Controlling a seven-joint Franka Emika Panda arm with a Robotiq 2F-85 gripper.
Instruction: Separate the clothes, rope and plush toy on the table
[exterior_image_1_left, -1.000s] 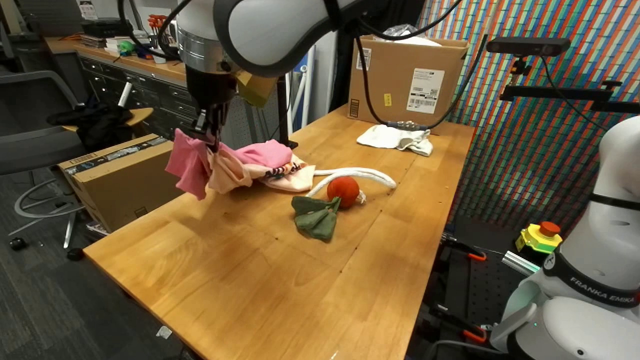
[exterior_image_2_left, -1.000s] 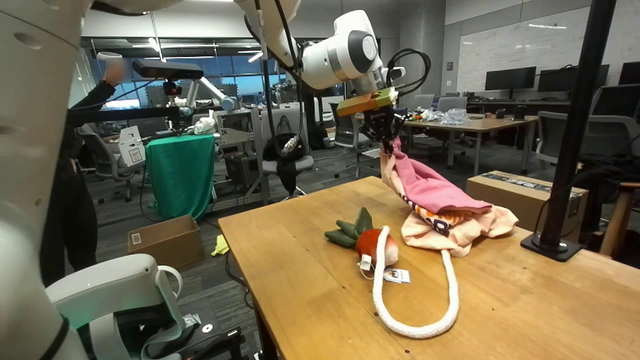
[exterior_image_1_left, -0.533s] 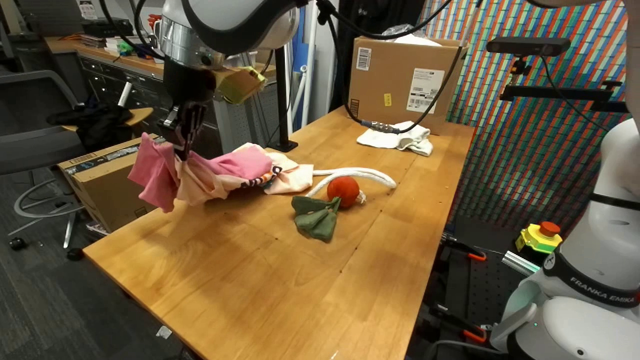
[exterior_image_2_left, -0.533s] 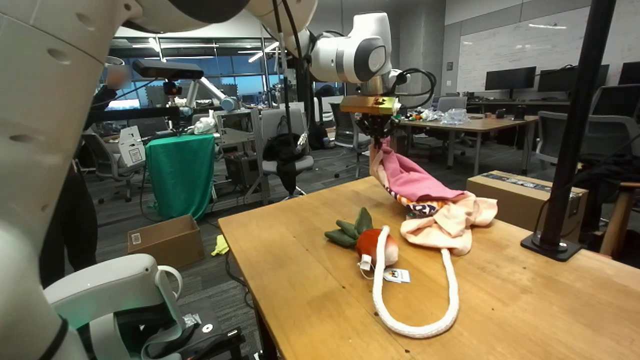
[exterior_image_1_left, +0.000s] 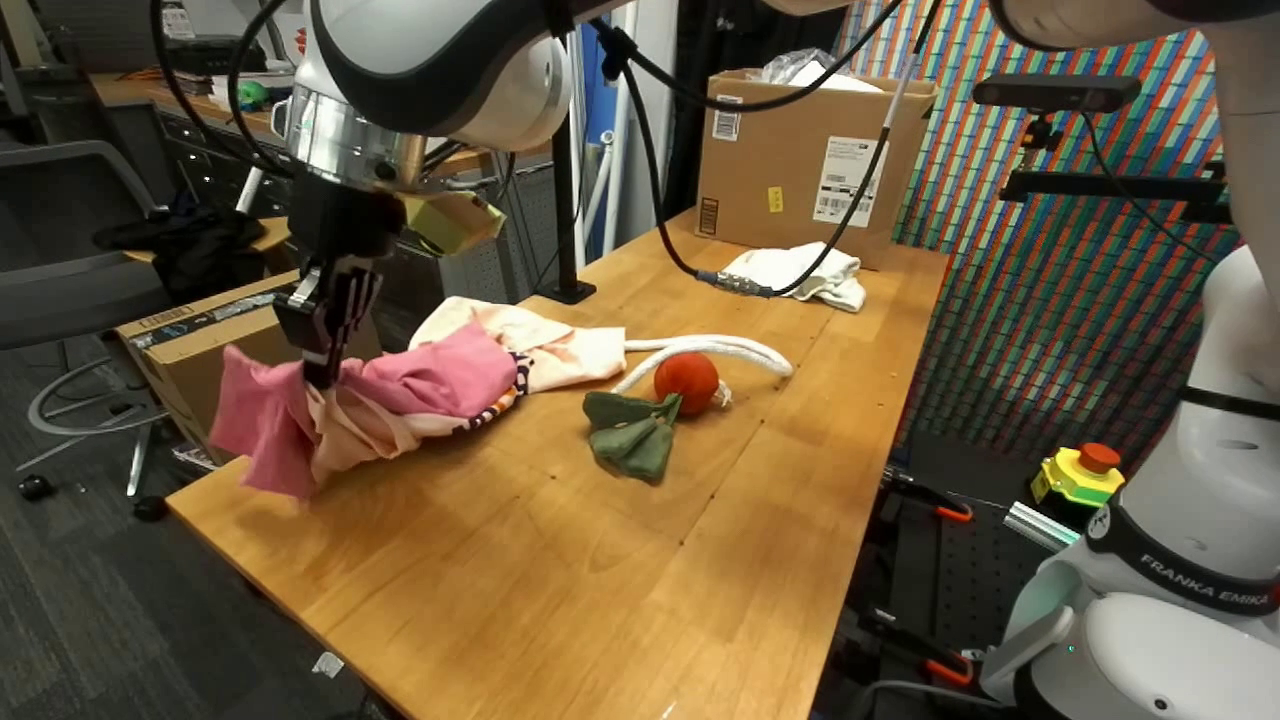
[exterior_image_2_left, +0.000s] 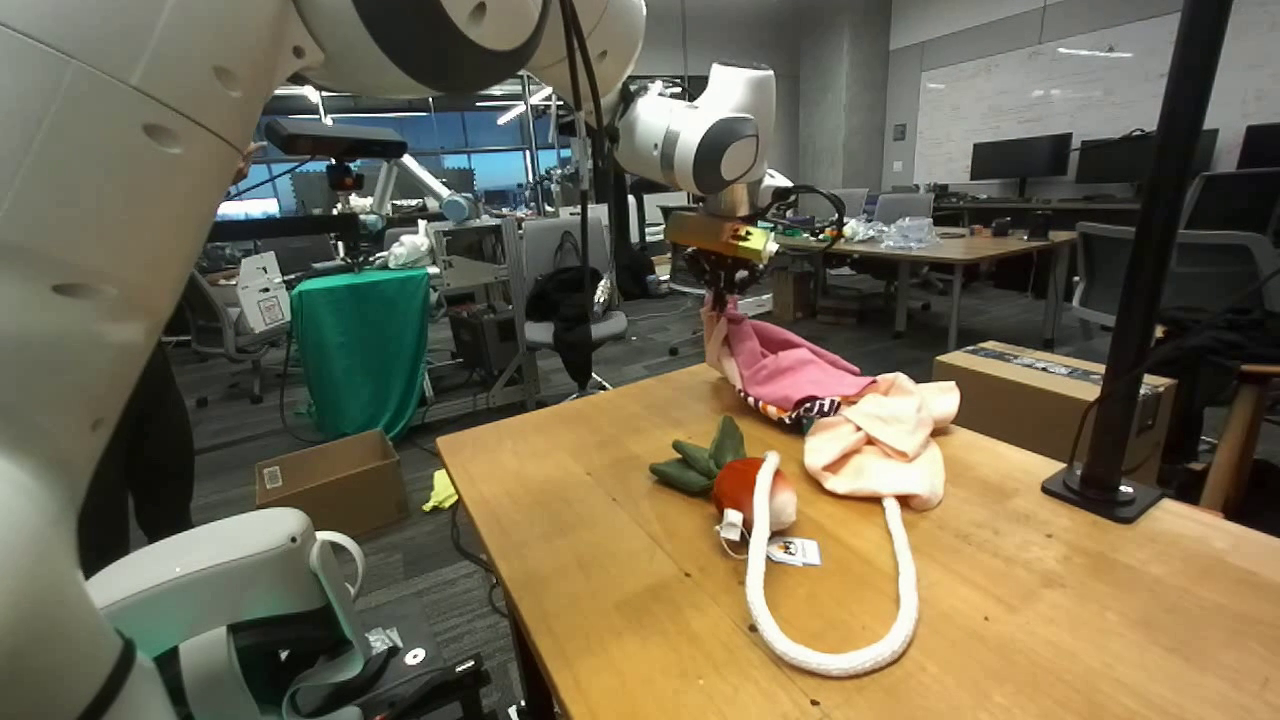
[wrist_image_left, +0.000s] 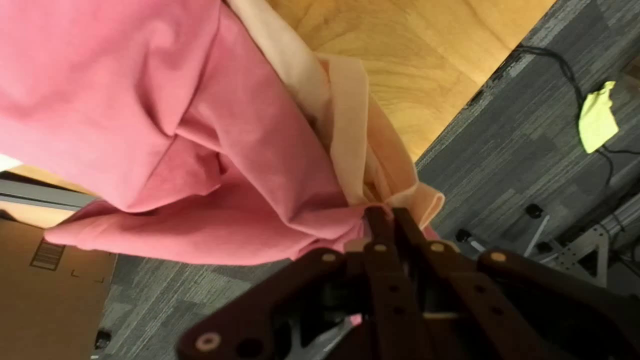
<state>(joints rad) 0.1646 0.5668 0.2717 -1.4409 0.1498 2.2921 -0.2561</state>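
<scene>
My gripper (exterior_image_1_left: 322, 378) is shut on bunched cloth near a table corner, pinching the pink garment (wrist_image_left: 200, 125) together with the cream shirt (wrist_image_left: 350, 120). Pink cloth hangs below the fingers, while the rest of the shirt (exterior_image_2_left: 880, 445) trails back over the table (exterior_image_1_left: 560, 580). The off-white rope (exterior_image_2_left: 835, 662) lies in a U; one end meets the shirt's edge, the other rests against the plush toy (exterior_image_2_left: 740, 485). That toy, red with green leaves, lies on its side. Farther off sits the white garment (exterior_image_1_left: 838, 282), partly behind a hanging cable.
A large cardboard box (exterior_image_1_left: 800, 150) stands on the table's far end. A black post (exterior_image_2_left: 1140, 250) rises from the table beside the clothes. Another box (exterior_image_1_left: 240, 370) is on the floor past the edge. The arm's cable (exterior_image_1_left: 740, 285) dangles low over the table.
The gripper has moved toward the table corner and come lower, dragging the pink garment and cream shirt along. Rope, plush toy and white garment have stayed put.
</scene>
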